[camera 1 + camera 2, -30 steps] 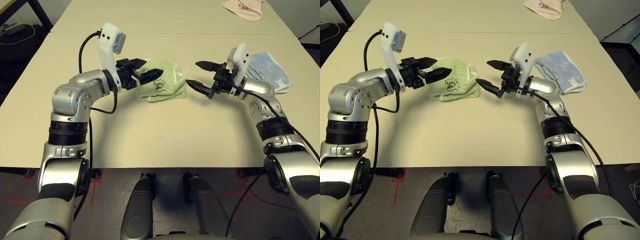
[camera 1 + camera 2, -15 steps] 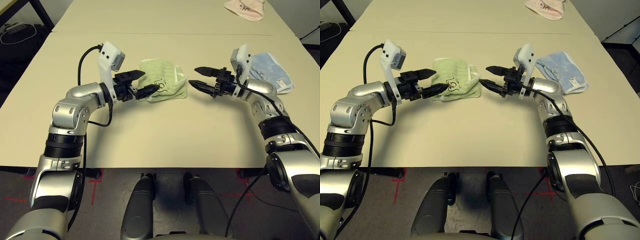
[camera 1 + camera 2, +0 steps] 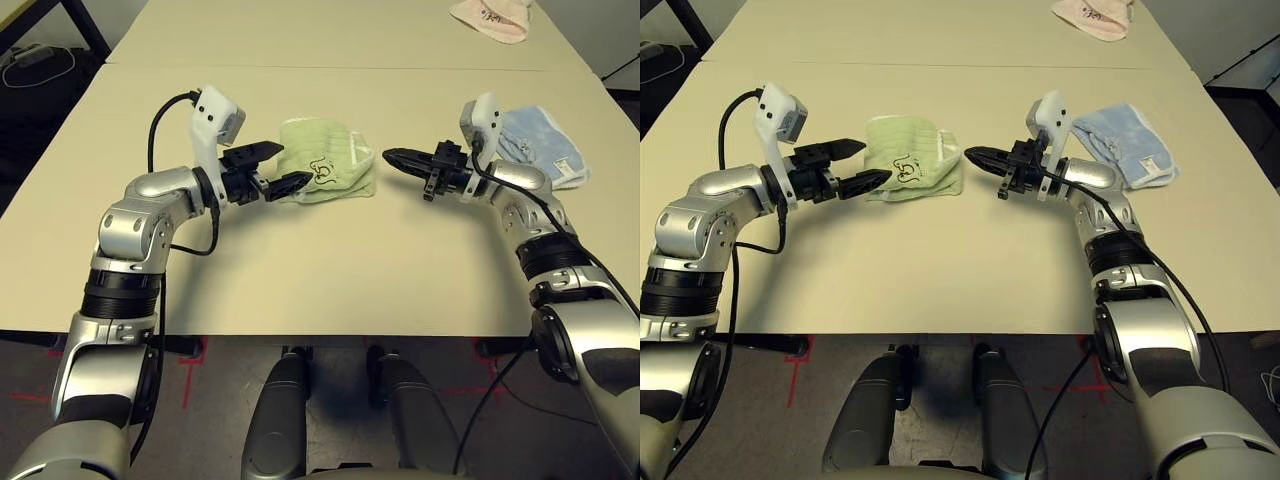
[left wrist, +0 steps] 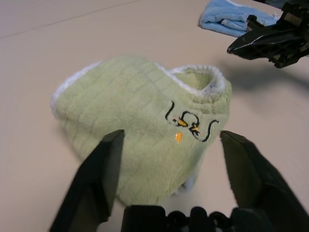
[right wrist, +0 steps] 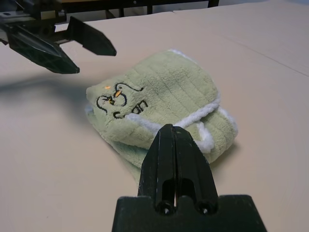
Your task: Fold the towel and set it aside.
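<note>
Now: folded towel on the table, lying between both claws, neither holding it.
Left gripper spread wide, tips just short of the towel's near edge; right gripper clenched on nothing, just beside its other side. Blue towel behind right wrist.

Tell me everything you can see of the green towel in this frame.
The green towel is light green terry with white stitched edging and a dark embroidered swan mark with small orange touches. It lies on the beige table as a loose, rounded bundle, folded over itself, edging curling along the top layer. Nothing grips it: the left gripper stands open close beside it, and the right gripper, shut, is apart on its other side.
</note>
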